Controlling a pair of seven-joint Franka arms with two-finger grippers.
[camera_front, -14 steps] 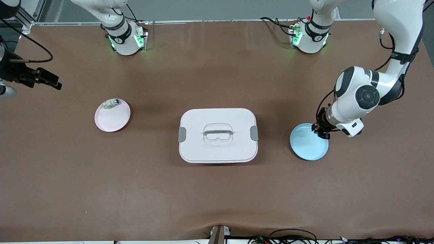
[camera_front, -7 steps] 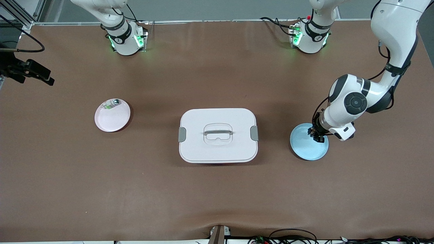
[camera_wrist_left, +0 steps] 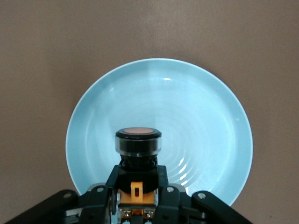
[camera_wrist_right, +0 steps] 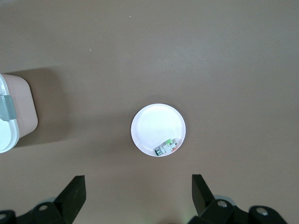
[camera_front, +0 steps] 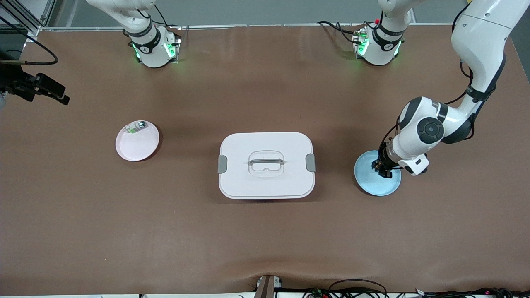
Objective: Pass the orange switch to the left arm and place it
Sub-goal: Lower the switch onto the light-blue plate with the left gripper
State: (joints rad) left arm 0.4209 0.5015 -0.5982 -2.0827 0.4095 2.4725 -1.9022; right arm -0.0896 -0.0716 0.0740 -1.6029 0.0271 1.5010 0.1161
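The left arm bends down near the desk's left-arm end, its gripper (camera_front: 383,169) clamped shut. The right gripper (camera_wrist_right: 138,196), fingers spread wide, hangs high over the right-arm end.

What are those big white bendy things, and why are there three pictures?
They are two robot arms with pinching grippers. One picture looks down from a high camera across the table; the other two come from little cameras on each arm's wrist. On the brown table a big white box sits between a pink plate and a blue plate. The pink plate holds a small white-and-green part. The left gripper is down over the blue plate, shut on the orange switch, a small button with an orange top. The right gripper is open and waits high over the table near the pink plate, holding nothing.
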